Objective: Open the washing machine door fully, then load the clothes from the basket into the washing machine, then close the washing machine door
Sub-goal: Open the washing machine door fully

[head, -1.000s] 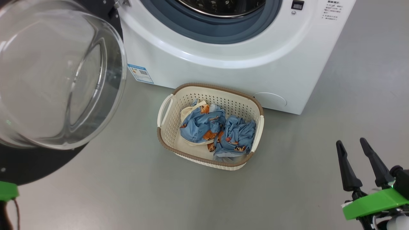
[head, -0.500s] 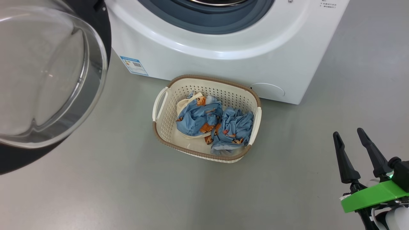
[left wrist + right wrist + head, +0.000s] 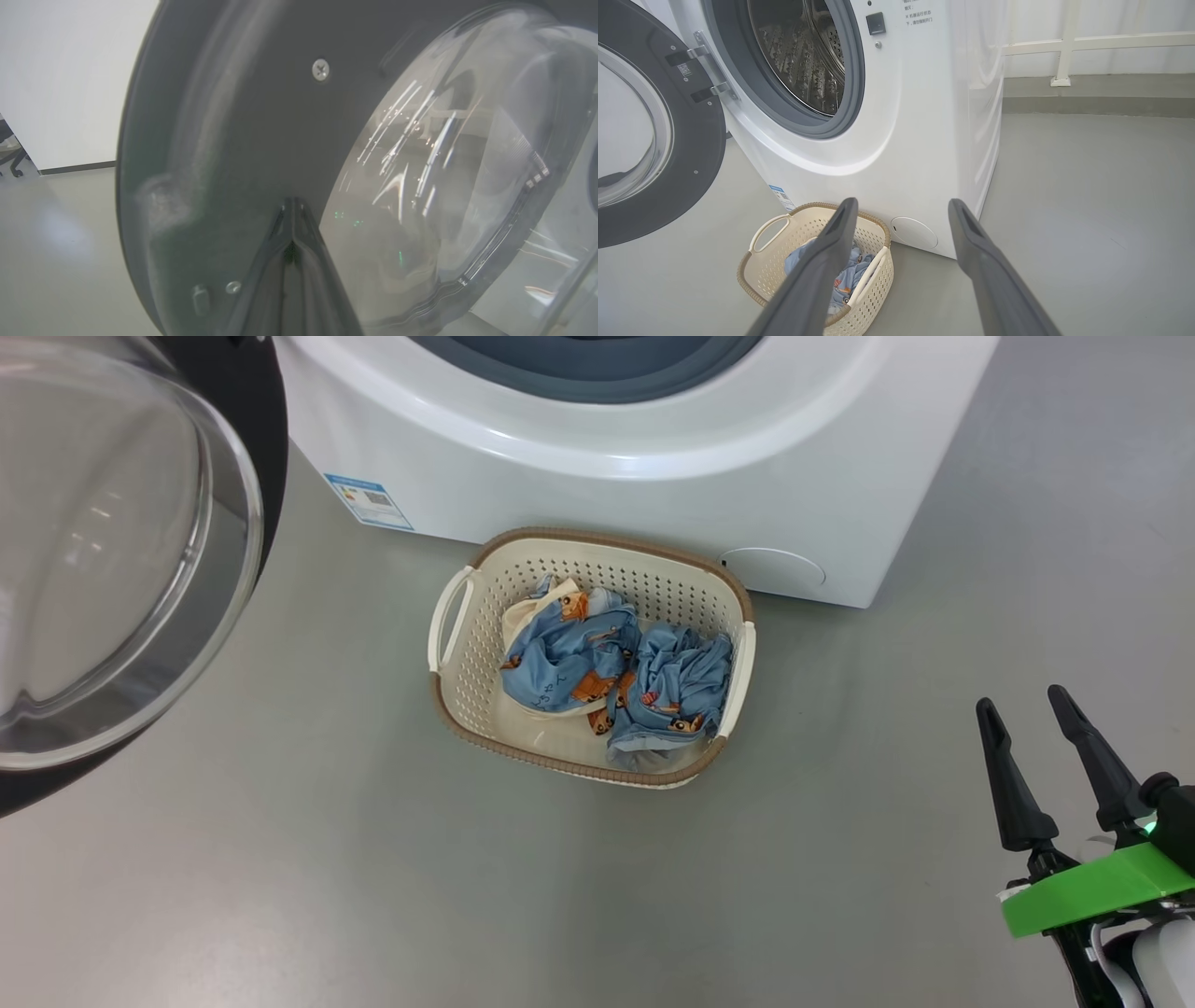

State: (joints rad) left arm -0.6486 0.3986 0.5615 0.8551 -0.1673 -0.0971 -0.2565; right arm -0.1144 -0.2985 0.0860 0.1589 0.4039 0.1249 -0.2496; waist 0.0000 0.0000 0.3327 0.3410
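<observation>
Door looks open wide enough to us, so it's clothes time. In the head view the washing machine door (image 3: 121,551) sits at 9 o'clock and the washing machine (image 3: 607,476) at 12. The basket (image 3: 611,535) is dead centre, just in front of it, with the clothes (image 3: 607,677) bunched inside. Our left gripper (image 3: 292,205) is clenched on nothing, tips right by the door. Our right gripper (image 3: 1022,698) hangs spread and empty at 4 o'clock, well apart from the basket. We'd drop it straight over one garment, bite deep into the folds, lift clear, then swing to the drum (image 3: 803,56).
</observation>
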